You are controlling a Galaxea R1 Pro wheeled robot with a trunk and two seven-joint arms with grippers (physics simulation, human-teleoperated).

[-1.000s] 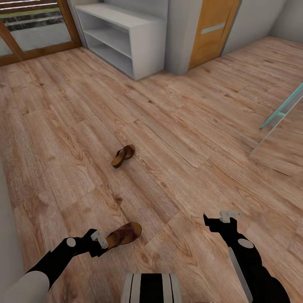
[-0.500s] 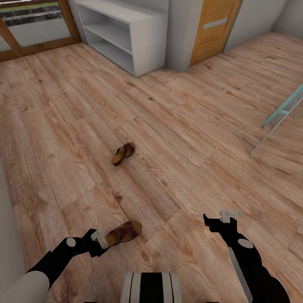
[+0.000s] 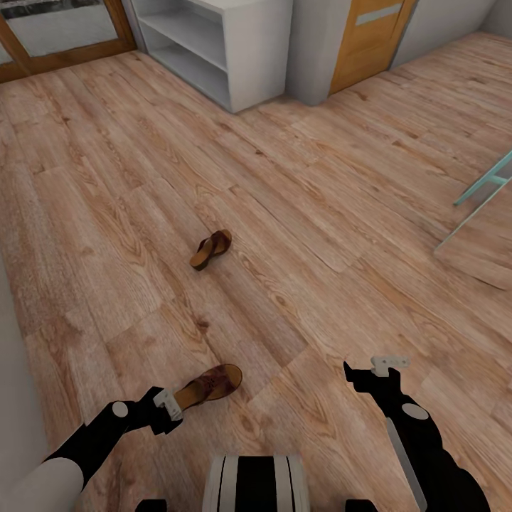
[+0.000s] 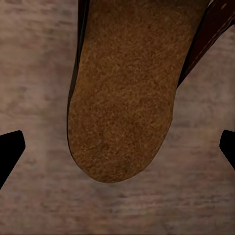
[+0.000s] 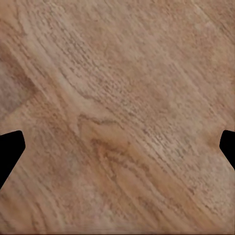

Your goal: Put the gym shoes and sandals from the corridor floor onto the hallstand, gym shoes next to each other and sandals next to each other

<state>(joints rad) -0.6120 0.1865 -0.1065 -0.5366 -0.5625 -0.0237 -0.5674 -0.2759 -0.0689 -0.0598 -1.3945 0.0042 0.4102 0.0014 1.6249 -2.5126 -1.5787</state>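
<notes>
near sandal [image 3: 210, 385]: brown, open-toe, patterned strap, tan footbed; flat on floor at 6-7 o'clock of head view, toe toward 2 o'clock; heel end [image 4: 122, 98] seen close in left wrist view
far sandal [image 3: 211, 249]: brown, same type; on floor near centre, tipped toward its side, toe toward 1-2 o'clock; well apart from near sandal
hallstand [image 3: 242, 50]: pale grey, open shelves; at 12 o'clock
corridor floor [image 3: 320, 235]: light brown wood planks
</notes>
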